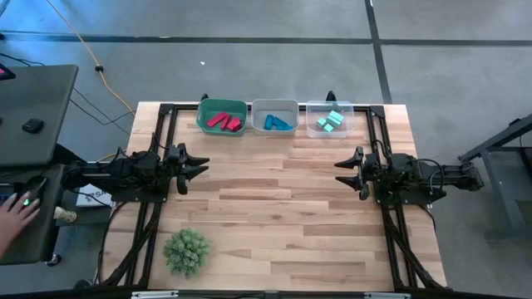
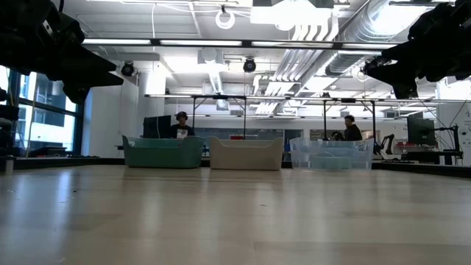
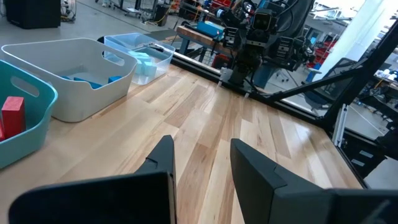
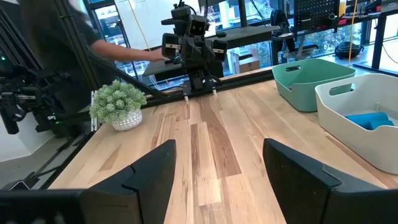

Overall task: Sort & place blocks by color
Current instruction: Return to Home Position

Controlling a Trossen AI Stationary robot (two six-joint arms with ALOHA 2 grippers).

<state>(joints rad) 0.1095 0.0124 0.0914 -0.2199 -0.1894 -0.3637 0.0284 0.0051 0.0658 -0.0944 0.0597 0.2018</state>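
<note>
Red blocks [image 1: 223,121] lie in the green bin [image 1: 221,105], blue blocks [image 1: 277,124] in the grey bin [image 1: 274,106], and teal blocks [image 1: 330,121] in the clear bin [image 1: 329,108], all three at the table's far edge. My left gripper [image 1: 202,167] hovers at the table's left side, open with nothing between its fingers [image 3: 202,165]. My right gripper [image 1: 342,173] hovers at the right side, open wider and empty [image 4: 217,165]. The two grippers face each other across the bare middle of the table.
A green spiky plant ball [image 1: 186,251] in a white pot [image 4: 126,121] stands near the table's front left corner. A person's hand [image 1: 15,213] rests on a device beside the table's left. Black frame rails [image 1: 155,149] run along both sides.
</note>
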